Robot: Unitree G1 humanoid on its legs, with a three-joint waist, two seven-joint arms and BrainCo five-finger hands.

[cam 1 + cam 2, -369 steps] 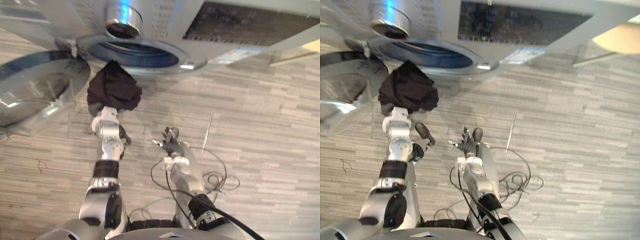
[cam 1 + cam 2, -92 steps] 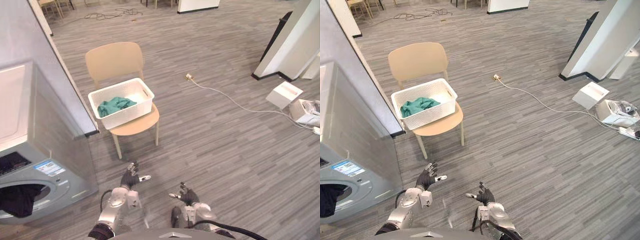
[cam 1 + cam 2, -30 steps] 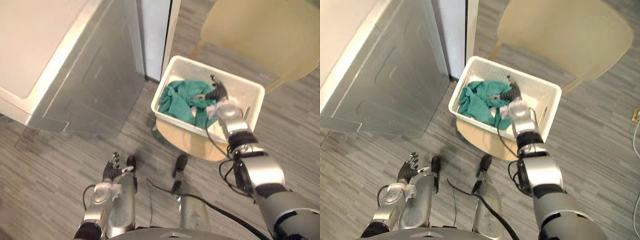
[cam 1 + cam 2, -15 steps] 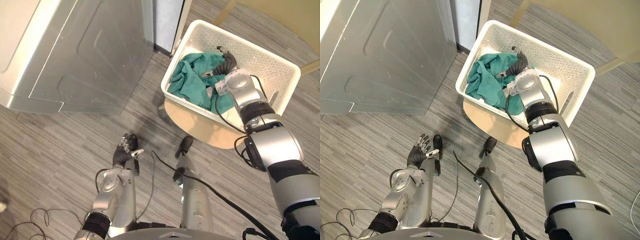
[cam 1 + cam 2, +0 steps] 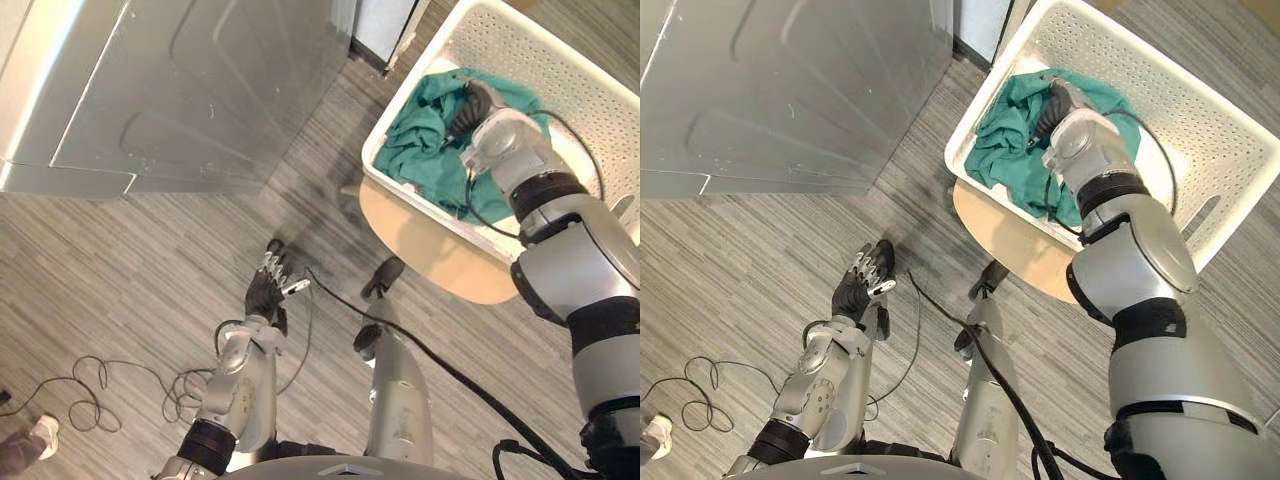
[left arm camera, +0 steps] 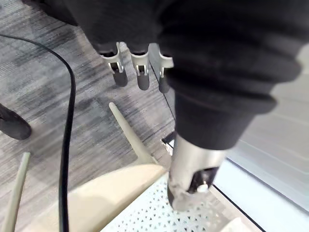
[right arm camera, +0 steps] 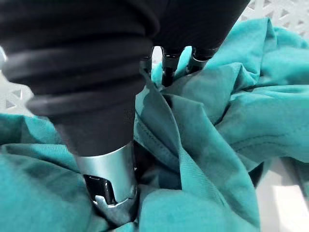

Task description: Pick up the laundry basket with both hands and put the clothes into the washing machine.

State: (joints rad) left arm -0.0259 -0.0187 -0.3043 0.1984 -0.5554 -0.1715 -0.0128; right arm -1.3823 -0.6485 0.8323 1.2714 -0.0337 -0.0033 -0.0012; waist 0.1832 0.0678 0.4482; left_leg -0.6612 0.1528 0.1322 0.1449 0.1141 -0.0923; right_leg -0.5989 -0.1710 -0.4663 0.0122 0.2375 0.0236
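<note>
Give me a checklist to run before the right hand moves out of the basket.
1. Right hand on the teal cloth inside the laundry basket: ok.
2. Grip on the cloth secure: cannot tell, the folds hide it.
3. Left hand free: ok, open, low over the floor, apart from the basket.
4. Only the right hand in the basket: ok.
5. Basket resting on the chair seat: ok.
6. Washing machine door open: cannot tell from this side.
</note>
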